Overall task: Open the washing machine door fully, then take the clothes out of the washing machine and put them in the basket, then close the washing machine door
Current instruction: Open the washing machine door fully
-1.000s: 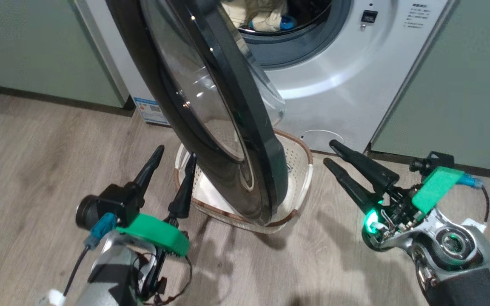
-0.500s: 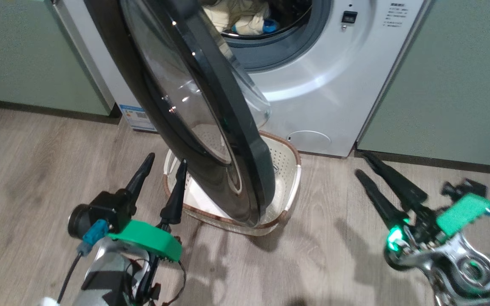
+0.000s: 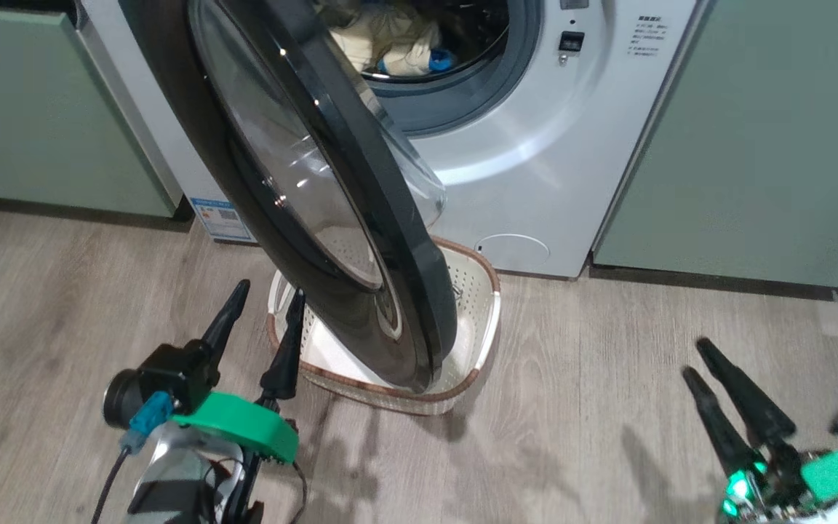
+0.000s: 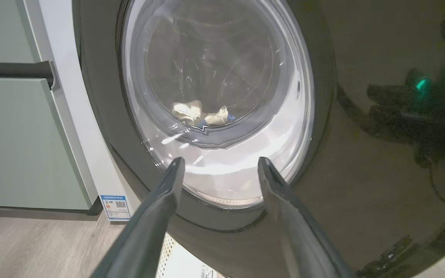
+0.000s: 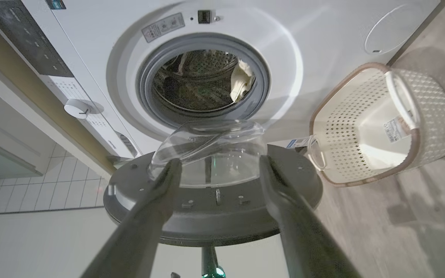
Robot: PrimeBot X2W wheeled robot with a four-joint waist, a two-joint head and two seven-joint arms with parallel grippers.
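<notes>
- In front of the washing machine (image 3: 535,182): the basket (image 3: 473,291), with the door (image 3: 408,247) swung partly open.
- Inside the washing machine: the clothes (image 3: 390,44).
- Before it, left hand (image 3: 268,289) and right hand (image 3: 695,356), both spread apart, gripping nothing.

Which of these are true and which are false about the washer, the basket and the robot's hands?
1. The washing machine door is shut. False: it stands partly open.
2. The clothes lie inside the washing machine. True.
3. The basket is full of clothes. False: it is empty.
4. The left hand is open and holds nothing. True.
5. The right hand grips a sock. False: it is open and empty.
</notes>
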